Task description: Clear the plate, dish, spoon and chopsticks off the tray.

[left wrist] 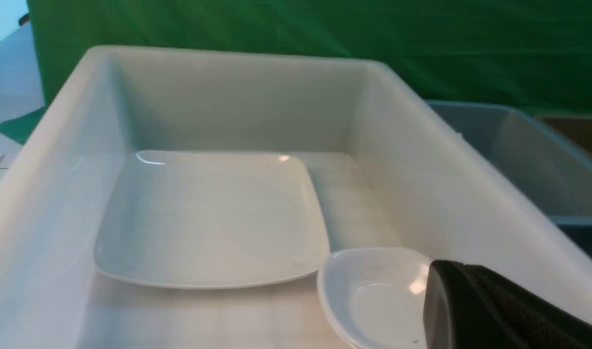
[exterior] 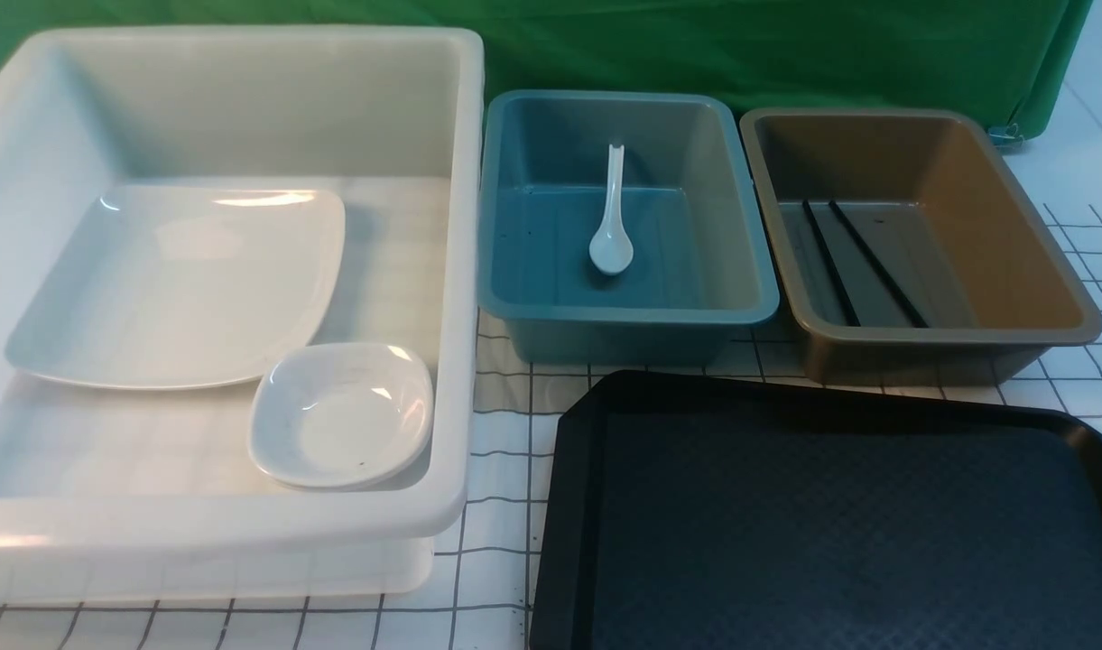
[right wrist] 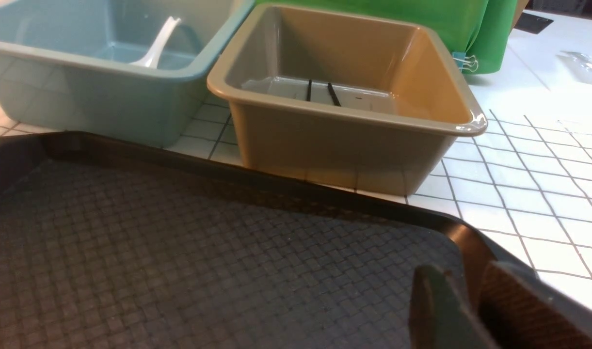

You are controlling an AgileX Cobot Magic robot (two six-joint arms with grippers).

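right wrist view cuts off the right gripper, jaws slightly apart, empty; left gripper closed, mostly cropped.

Front view looks forward over the tray; wrist views sit low and close; right shares the brown bin.

Three bins in a row, everything sorted.
Plate lies in the left tub, dish just before it at its right corner. Spoon lies in the middle bin; chopsticks in the right bin. Tray sits nearest, before those two bins.
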